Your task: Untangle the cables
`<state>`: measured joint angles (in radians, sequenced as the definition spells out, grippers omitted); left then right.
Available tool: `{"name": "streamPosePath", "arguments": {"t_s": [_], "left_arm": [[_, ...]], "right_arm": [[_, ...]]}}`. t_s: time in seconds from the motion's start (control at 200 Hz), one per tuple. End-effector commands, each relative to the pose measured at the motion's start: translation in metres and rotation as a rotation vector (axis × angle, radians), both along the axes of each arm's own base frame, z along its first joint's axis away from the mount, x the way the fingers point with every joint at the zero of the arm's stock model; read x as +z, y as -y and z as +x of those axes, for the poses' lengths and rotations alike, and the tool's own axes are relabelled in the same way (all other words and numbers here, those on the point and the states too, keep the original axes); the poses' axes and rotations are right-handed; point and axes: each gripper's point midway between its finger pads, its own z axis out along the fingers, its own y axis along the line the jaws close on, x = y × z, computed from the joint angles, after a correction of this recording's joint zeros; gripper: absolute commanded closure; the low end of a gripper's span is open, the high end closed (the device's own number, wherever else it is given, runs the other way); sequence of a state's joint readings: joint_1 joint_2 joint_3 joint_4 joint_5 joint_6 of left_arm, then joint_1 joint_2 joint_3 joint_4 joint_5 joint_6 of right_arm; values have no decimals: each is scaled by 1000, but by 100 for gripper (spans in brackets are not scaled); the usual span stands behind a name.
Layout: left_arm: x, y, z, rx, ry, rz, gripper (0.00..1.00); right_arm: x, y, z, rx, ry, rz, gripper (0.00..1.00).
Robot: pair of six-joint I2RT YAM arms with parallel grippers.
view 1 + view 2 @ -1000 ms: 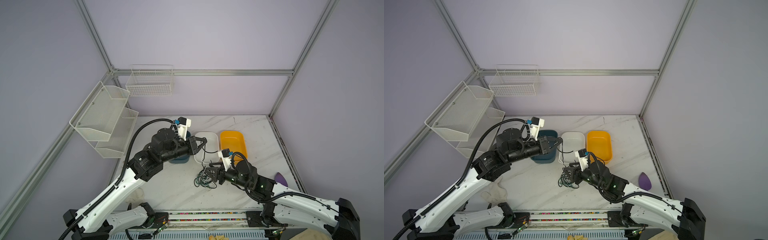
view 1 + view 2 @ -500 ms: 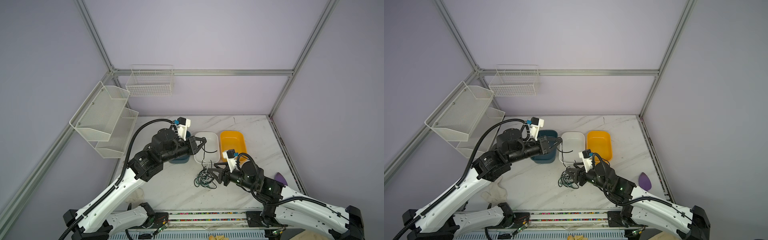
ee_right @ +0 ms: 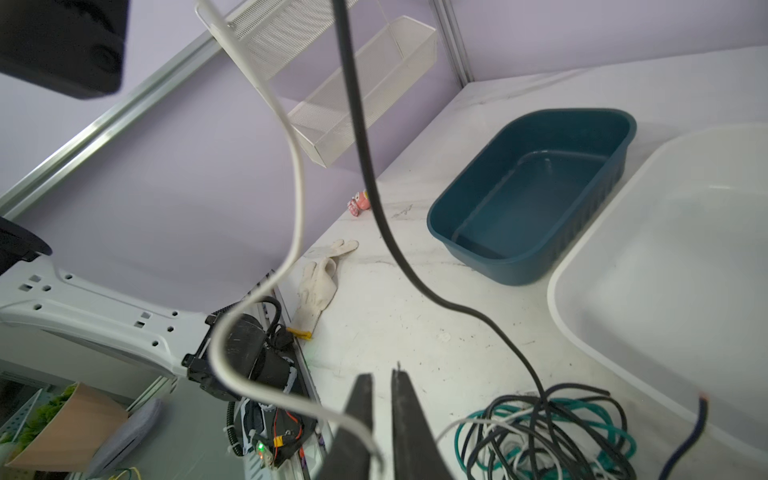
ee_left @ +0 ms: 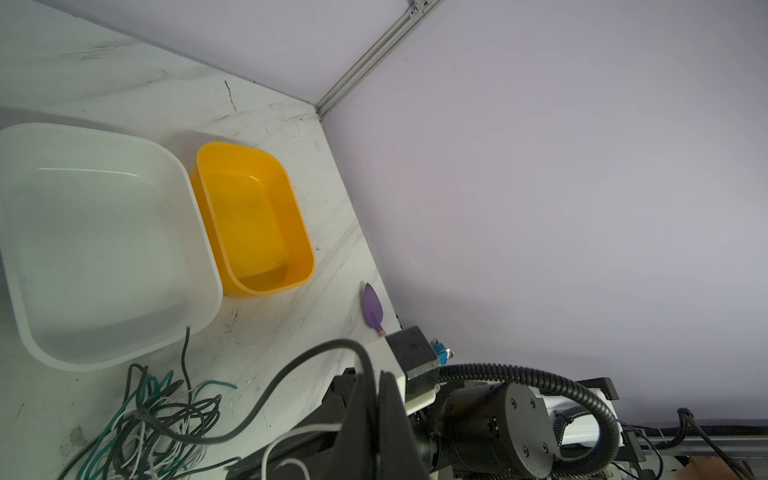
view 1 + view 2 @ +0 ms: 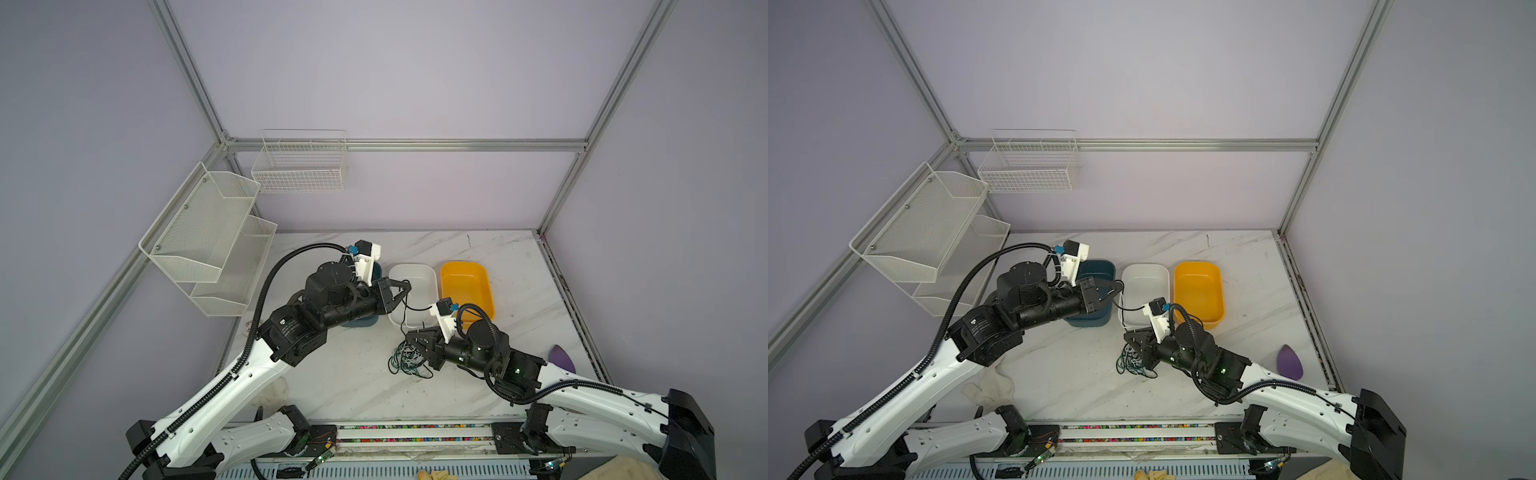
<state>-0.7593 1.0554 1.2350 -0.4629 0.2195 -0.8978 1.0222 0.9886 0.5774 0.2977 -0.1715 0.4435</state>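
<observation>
The cables (image 5: 409,361) lie in a tangle of black, white and dark green wire on the marble table, in front of the white bin; the cables (image 5: 1133,363) show in both top views. My left gripper (image 5: 407,286) hangs above the white bin's near-left edge, shut on a black cable (image 4: 291,370) that droops to the tangle (image 4: 158,428). A white cable (image 3: 297,178) also hangs from it. My right gripper (image 5: 409,336) is held above the tangle's right edge. In the right wrist view the right gripper (image 3: 381,374) is nearly shut, with the white cable running into its jaws.
Blue bin (image 5: 1096,270), white bin (image 5: 413,269) and yellow bin (image 5: 465,268) stand in a row behind the tangle. A purple piece (image 5: 561,359) lies far right. A glove (image 3: 320,282) and a small pink toy (image 3: 360,203) lie left. Wire shelves (image 5: 208,232) hang on the left wall.
My right gripper's jaws were spread half a second ago and have nearly closed, and it has shifted a little over the tangle. The left arm has come down a little.
</observation>
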Motion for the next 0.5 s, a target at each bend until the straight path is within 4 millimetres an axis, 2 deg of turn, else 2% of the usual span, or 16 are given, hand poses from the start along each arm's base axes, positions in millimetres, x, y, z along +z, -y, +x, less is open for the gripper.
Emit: {"name": "streamPosePath", "arguments": {"t_s": [0.0,0.125,0.305,0.495], "left_arm": [[-3,-6,-1,13,26,-6,97],[-13,-9,-1,26,19,9,88],[-27,-7,2,23,-3,20,70],[-41,-5,3,18,-24,34,57]], "right_arm": [[24,8,1,-33,50,59,99],[27,23,-2,-65,57,43,100],[28,36,-2,-100,50,8,100],[54,53,0,-158,82,28,100]]}}
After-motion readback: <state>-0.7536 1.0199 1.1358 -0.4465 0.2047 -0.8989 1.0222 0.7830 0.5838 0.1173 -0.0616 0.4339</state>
